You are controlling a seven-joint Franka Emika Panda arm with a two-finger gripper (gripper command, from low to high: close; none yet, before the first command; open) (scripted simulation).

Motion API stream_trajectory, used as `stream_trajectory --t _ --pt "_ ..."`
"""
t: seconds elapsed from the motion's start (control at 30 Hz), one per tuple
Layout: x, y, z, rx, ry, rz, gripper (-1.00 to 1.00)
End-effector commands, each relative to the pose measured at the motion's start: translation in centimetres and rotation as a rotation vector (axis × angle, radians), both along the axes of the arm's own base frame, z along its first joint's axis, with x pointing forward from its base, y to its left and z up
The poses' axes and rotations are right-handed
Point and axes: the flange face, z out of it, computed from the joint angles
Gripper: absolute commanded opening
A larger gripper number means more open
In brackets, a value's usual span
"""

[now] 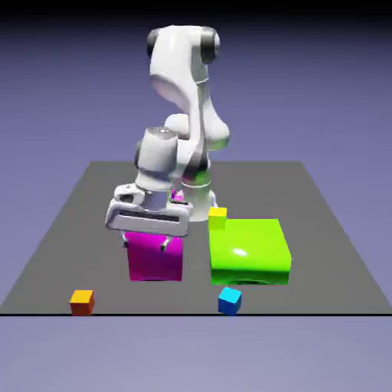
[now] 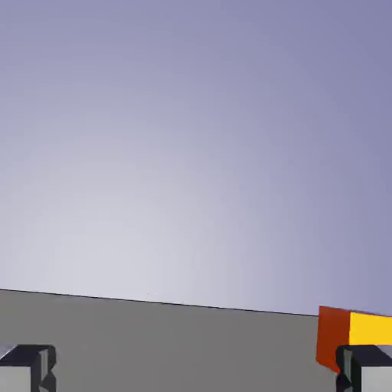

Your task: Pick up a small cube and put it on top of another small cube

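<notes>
At the exterior view's left, the orange cube (image 1: 82, 303) sits on the dark table (image 1: 321, 260), close to its near edge. In the hand view, the orange cube is low down at the right, partly behind one of the finger tips (image 2: 374, 375).

Next comes the big pink block (image 1: 155, 259). The robot's hand (image 1: 145, 243) is up high, and its fingers show in front of the pink block's top part. The hand is wide open, and it has hold of nothing. A bit of a small pink cube (image 1: 177, 197) peeks out behind the hand, near the foot of the white arm (image 1: 184, 84).

To the right of that is the yellow cube (image 1: 218, 218). It is by the far left corner of the big green block (image 1: 249, 253). I cannot tell if those two touch. The blue cube (image 1: 230, 302) is in front of the green block, near the table's near edge, and it is turned a bit.
</notes>
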Motion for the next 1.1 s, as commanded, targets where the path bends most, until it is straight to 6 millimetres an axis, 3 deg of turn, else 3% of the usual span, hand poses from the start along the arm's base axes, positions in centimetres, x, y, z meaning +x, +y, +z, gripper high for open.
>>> stream_trajectory --t 0.0,0.23,0.47,0.53,0.67,0.8,1.07 --pt "0.4 -1.0 -0.8 0.006 0.024 -0.005 0.00" --pt "1.7 -8.4 -6.1 0.073 0.156 -0.058 0.00" --pt "0.9 -17.5 -10.5 0.168 0.231 -0.151 0.00" --pt "0.9 -17.8 -10.6 0.171 0.232 -0.154 0.00" --pt "0.6 -16.1 -14.4 0.190 0.297 -0.104 0.00" --pt "0.4 -15.0 -16.7 0.198 0.323 -0.071 0.00" --pt "0.4 -15.7 -18.0 0.187 0.281 -0.092 0.00"
